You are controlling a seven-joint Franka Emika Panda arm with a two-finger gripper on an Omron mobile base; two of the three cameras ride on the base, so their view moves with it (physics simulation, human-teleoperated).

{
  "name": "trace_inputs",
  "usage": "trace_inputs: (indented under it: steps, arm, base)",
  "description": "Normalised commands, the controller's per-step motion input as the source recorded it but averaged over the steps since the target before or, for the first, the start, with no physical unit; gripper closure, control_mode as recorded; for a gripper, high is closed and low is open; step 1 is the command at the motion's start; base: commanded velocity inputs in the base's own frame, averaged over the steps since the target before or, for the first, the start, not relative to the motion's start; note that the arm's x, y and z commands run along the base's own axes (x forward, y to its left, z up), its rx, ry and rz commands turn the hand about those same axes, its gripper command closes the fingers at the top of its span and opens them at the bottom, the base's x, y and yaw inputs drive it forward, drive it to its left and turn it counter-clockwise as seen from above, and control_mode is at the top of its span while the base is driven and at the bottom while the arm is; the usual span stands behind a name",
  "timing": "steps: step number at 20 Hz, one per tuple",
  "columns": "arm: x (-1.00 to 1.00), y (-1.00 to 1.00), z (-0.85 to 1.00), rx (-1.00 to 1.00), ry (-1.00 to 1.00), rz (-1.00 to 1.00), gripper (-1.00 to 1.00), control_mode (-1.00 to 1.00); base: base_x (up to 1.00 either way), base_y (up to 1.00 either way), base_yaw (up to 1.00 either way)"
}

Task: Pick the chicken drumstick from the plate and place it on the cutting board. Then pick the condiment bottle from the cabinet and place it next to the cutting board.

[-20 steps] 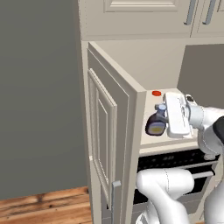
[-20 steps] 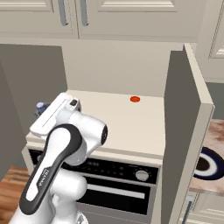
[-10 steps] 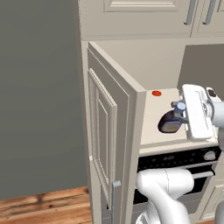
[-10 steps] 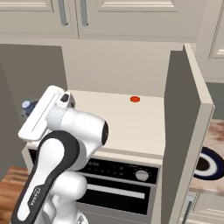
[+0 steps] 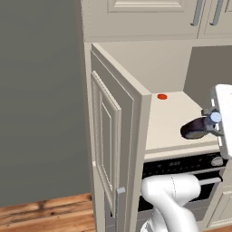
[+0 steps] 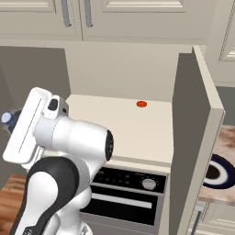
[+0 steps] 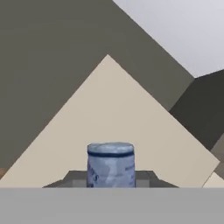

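tool [image 5: 212, 124] clamped on the condiment bottle [image 5: 195, 128], held sideways.

The plate [image 6: 219, 170] is half hidden behind the cabinet [image 6: 190, 137] door. The condiment bottle [image 5: 195, 128] label faces away, and the gripper [image 5: 213, 121] is cut by the frame edge.

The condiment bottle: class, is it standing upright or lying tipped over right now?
Tipped. The condiment bottle lies sideways in the gripper, its cap pointing sideways rather than up, off the cabinet shelf.
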Motion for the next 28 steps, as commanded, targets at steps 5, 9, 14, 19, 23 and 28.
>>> trace_inputs:
  steps: [5,9,14,19,23,28]
  arm:
    - [-0.89,0.06,0.02,0.0,-0.15,0.0,1.0,-1.0]
    - [-0.89,0.14,0.0,0.0,-0.15,0.0,1.0,-1.0]
    - [-0.85,0.18,0.0,0.0,-0.14,0.0,1.0,-1.0]
    - [-0.74,0.14,0.0,0.0,-0.1,0.0,1.0,-1.0]
    - [-0.41,0.06,0.04,0.0,-0.02,0.0,1.0,-1.0]
    - [-0.28,0.01,0.12,0.0,-0.01,0.0,1.0,-1.0]
  base:
    - [0.0,0.0,0.0]
    - [0.0,0.0,0.0]
    - [0.0,0.0,0.0]
    - [0.0,0.0,0.0]
    - [0.0,0.0,0.0]
    - [0.0,0.0,0.0]
